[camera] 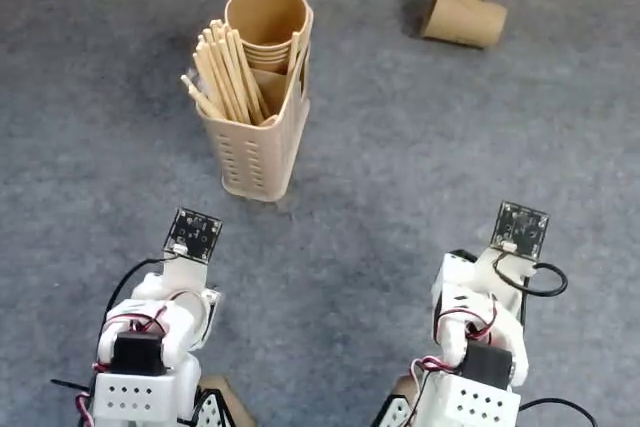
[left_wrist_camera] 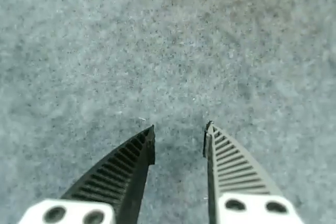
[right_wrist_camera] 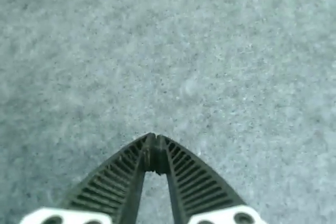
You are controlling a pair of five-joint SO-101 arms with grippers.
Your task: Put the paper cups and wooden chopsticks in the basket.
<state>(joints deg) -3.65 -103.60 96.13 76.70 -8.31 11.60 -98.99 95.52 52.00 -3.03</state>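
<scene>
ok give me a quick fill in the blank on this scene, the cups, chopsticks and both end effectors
1. The basket holds stacked paper cups and a bundle of wooden ____.
2. A lone paper cup outside the basket lies on its ____ on the table.
3. The left end effector is ____, with a gap between its tips.
4. The right end effector is ____, its tips touching.

Missing words: chopsticks; side; open; shut

The basket [camera: 255, 152] is beige, its wall patterned with rows of small slots. The chopsticks [camera: 228, 72] are pale wood, the paper cups [camera: 266, 15] plain brown. The carpet [camera: 400, 147] is speckled grey. The left gripper [left_wrist_camera: 178, 132] and right gripper [right_wrist_camera: 156, 140] have black ribbed fingers on white mounts.
</scene>
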